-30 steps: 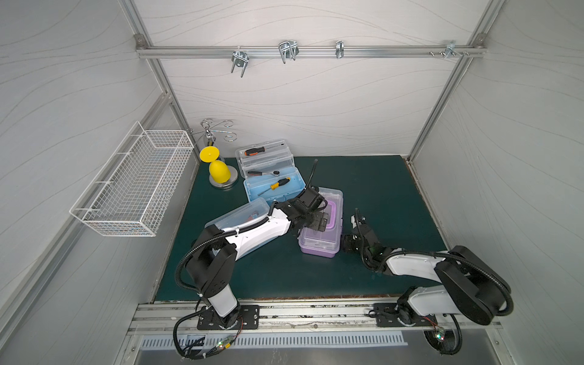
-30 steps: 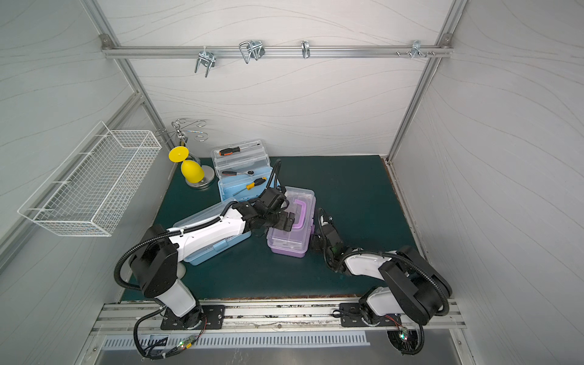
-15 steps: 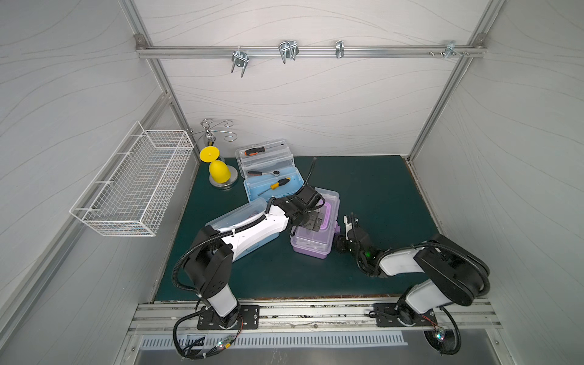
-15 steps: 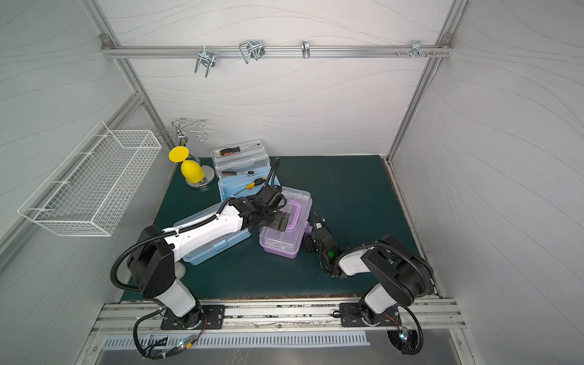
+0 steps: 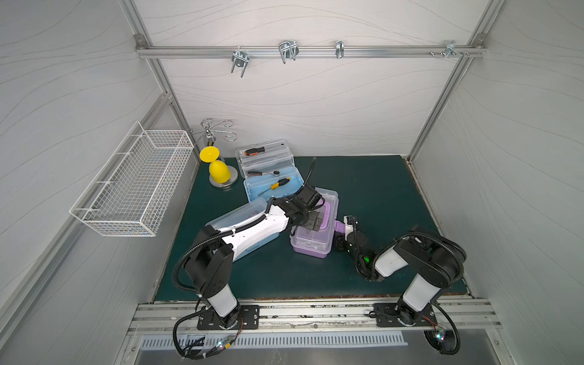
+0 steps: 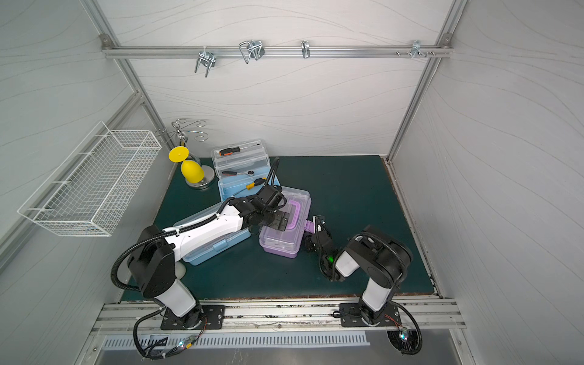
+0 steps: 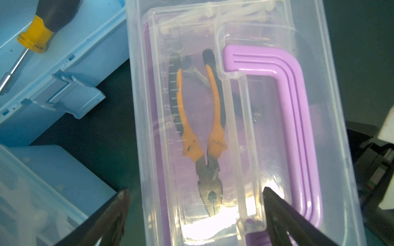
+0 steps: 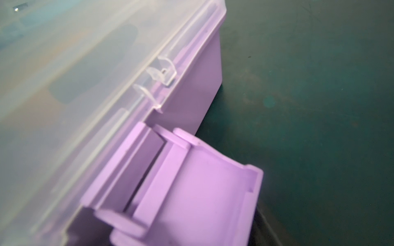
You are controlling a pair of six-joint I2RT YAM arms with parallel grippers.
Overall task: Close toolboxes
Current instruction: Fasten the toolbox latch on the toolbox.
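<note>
the dark green table (image 5: 379, 196) carries three toolboxes close together. a purple toolbox (image 5: 311, 245), lid down, sits near the middle. an open light-blue toolbox (image 5: 257, 191) stands behind it by the back wall, and a light-blue toolbox with its lid down (image 6: 215, 249) lies to its left. a stand's round metal base (image 5: 233, 182) sits in the back left corner.

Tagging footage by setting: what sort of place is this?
Likely a robot test booth: white panels in an aluminium frame, a green mat, two arms bolted to a front rail.
</note>
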